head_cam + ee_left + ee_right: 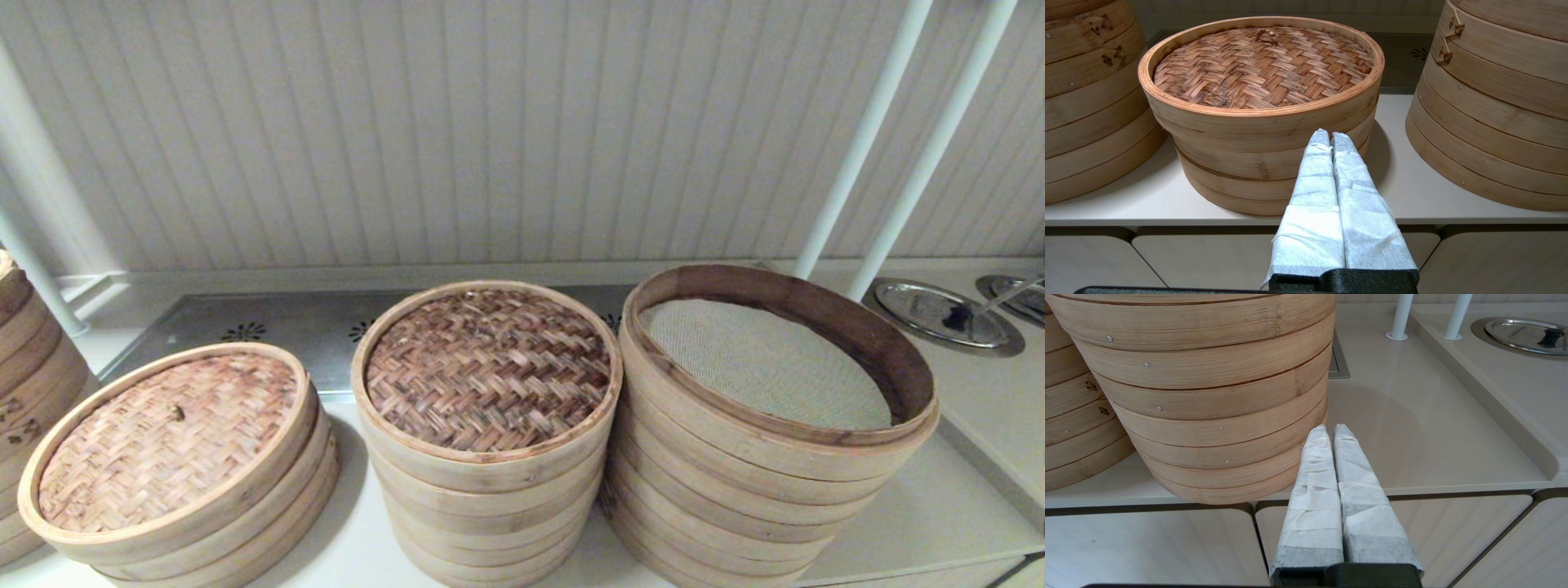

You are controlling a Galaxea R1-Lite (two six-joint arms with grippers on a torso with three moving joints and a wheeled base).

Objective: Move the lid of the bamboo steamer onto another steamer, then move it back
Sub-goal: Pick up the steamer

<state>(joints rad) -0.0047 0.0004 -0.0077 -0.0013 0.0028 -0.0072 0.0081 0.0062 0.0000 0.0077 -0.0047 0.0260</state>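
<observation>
The dark brown woven bamboo steamer lid lies on the middle, narrower stack of rings. To its right stands the widest steamer stack, uncovered, its beige mesh liner showing inside a darker top rim. Neither gripper appears in the head view. My left gripper is shut and empty, hovering off the counter's front edge before the low stack with the paler knobbed lid. My right gripper is shut and empty too, just in front of the lower rings of the widest stack.
The low stack with the pale knobbed lid sits at the left, and a further stack at the far left edge. Two white poles rise behind the widest stack. Steel lids sit in the raised counter at the right.
</observation>
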